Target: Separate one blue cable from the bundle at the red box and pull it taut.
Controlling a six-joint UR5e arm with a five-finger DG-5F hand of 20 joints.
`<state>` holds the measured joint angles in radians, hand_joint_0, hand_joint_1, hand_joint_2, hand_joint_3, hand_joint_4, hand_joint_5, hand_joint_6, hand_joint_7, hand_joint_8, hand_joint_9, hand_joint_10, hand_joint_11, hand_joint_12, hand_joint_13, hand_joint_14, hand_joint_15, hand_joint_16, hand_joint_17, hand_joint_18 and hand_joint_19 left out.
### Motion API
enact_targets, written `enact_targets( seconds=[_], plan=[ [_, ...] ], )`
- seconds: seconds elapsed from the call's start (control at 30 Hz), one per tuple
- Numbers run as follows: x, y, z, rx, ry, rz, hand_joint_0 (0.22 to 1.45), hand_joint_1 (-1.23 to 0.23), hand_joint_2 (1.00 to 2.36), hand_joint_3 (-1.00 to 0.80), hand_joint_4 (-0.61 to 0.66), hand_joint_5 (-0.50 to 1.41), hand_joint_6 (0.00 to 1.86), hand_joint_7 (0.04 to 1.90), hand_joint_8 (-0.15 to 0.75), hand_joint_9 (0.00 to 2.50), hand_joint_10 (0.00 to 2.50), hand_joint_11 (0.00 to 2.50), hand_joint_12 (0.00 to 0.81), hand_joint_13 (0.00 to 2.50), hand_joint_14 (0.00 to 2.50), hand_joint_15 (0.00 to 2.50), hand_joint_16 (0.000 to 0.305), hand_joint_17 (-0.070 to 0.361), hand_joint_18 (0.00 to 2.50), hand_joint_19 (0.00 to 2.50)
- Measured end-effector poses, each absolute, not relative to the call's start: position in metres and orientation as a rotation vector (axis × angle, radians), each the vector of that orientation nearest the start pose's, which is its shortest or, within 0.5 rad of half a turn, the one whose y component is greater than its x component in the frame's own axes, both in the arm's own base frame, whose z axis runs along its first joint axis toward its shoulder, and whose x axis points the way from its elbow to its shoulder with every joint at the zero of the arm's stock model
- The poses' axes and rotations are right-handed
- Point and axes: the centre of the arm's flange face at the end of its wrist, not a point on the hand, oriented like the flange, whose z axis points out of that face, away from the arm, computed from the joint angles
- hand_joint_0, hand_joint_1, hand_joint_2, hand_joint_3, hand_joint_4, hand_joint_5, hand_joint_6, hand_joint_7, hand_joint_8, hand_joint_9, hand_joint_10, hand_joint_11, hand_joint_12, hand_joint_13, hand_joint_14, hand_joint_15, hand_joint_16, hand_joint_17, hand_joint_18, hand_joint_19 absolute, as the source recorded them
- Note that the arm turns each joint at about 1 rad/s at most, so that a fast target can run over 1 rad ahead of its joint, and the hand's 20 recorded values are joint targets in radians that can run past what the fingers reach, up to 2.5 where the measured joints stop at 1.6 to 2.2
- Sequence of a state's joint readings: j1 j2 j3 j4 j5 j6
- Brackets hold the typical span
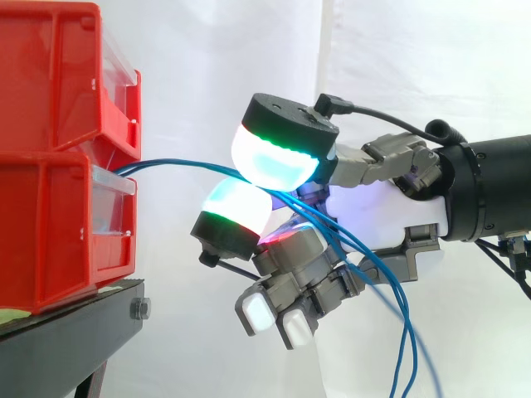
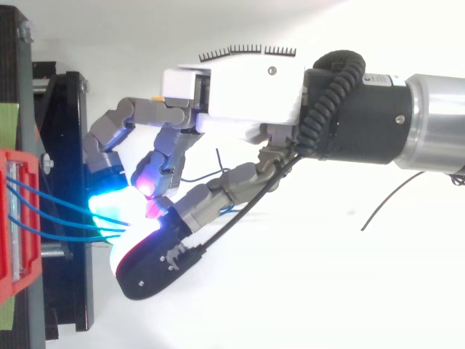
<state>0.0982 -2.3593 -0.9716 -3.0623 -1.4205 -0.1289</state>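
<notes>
Pinches the blue cables (image 1: 178, 162) between glowing pads (image 1: 278, 157) of the hand (image 1: 377, 207), near the red box (image 1: 50, 240); seems to catch several strands, not one; leaves singling out and tautening apparently undone
</notes>
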Motion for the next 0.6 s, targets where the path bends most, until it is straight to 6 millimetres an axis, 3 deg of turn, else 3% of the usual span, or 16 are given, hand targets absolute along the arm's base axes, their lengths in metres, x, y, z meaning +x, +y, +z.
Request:
enact_targets(
  seconds=[0.1,0.27,0.43,0.6],
  plan=[
    [0.7844,-0.0716,0.2784,1.204,1.321,1.016,0.63,-1.08,1.0,-0.5,0.01,-0.19,0.92,1.17,0.276,1.11,0.02,1.46,0.382,0.84,0.03,0.64,0.044,0.1,0.81,0.6],
    [0.7843,-0.0715,0.2784,1.208,1.321,1.021,0.66,-0.94,1.0,-0.5,0.0,-0.18,0.91,1.17,0.279,1.17,0.02,1.48,0.386,0.88,0.03,0.65,0.044,0.1,0.84,0.64],
    [0.7842,-0.0714,0.2783,1.217,1.317,1.028,0.52,-0.85,1.0,-0.5,0.03,-0.17,0.89,1.14,0.309,1.18,0.02,1.46,0.409,0.88,0.02,0.66,0.049,0.111,0.86,0.66],
    [0.7841,-0.0714,0.2783,1.221,1.315,1.032,0.48,-0.8,1.0,-0.5,0.04,-0.17,0.89,1.09,0.331,1.2,0.02,1.45,0.425,0.89,0.02,0.65,0.054,0.121,0.9,0.67]
  ],
)
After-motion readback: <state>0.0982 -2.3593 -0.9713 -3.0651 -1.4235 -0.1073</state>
